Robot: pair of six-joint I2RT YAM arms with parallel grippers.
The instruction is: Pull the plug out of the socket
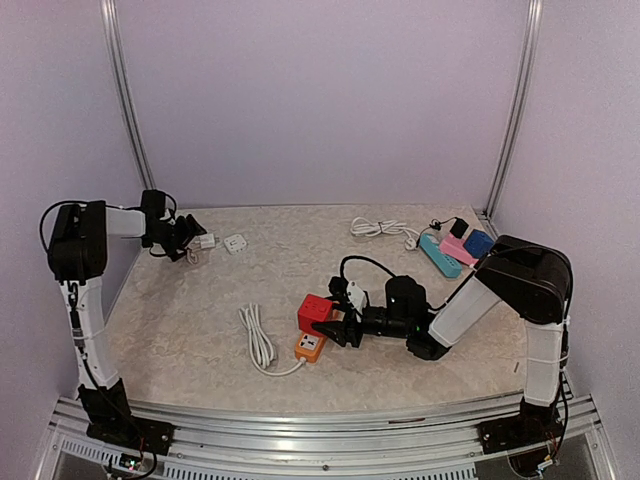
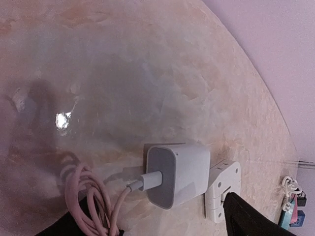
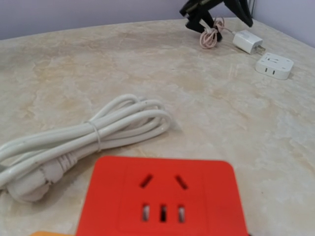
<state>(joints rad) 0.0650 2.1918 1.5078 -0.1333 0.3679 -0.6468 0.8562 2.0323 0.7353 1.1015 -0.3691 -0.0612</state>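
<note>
The white plug, a charger block with a pink cable, lies on the table. It is apart from the small white socket just beyond it, and its prongs are bare in the right wrist view, plug beside socket. My left gripper is open at the far left, its black fingers on either side of the plug's cable end. My right gripper is shut on a red socket cube at the table's middle. That cube fills the bottom of the right wrist view and hides the fingers.
An orange socket with a coiled white cable lies just in front of the red cube. Teal, pink and blue power strips and another white cable sit at the back right. Walls close in the table.
</note>
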